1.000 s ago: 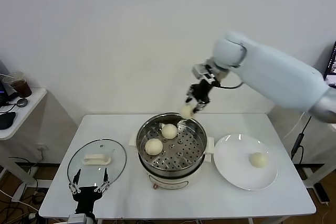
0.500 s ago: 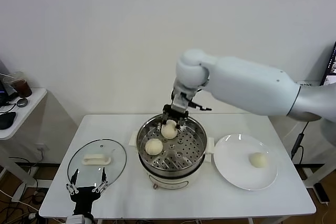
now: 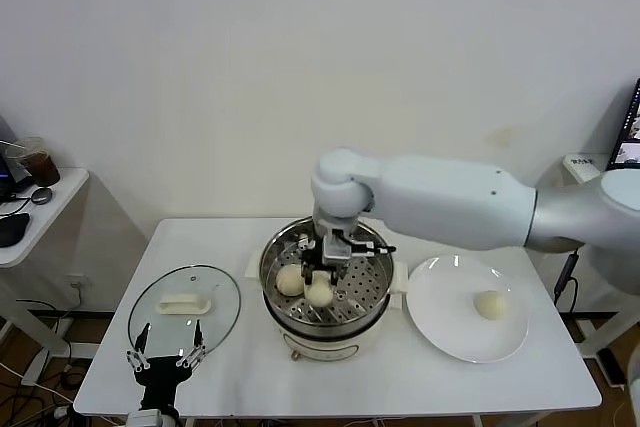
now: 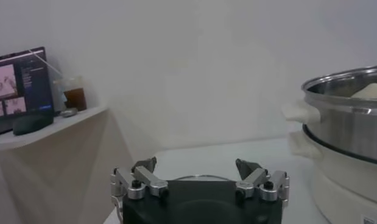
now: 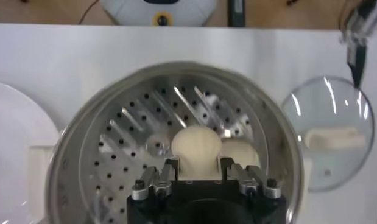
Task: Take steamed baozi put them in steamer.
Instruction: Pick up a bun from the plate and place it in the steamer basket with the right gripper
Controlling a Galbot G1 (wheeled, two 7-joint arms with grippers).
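While the right gripper [image 3: 320, 275] pinches a baozi [image 5: 196, 150] over the steamer [image 3: 372, 265] at mid-counter, the soft, light bun needs gentle side pressure; the left gripper [image 4: 200, 180] idles spread at the near-left corner.

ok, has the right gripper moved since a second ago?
Yes. The right gripper, shut on a baozi, has swung from above the far rim of the steamer down to its perforated floor, beside another baozi.
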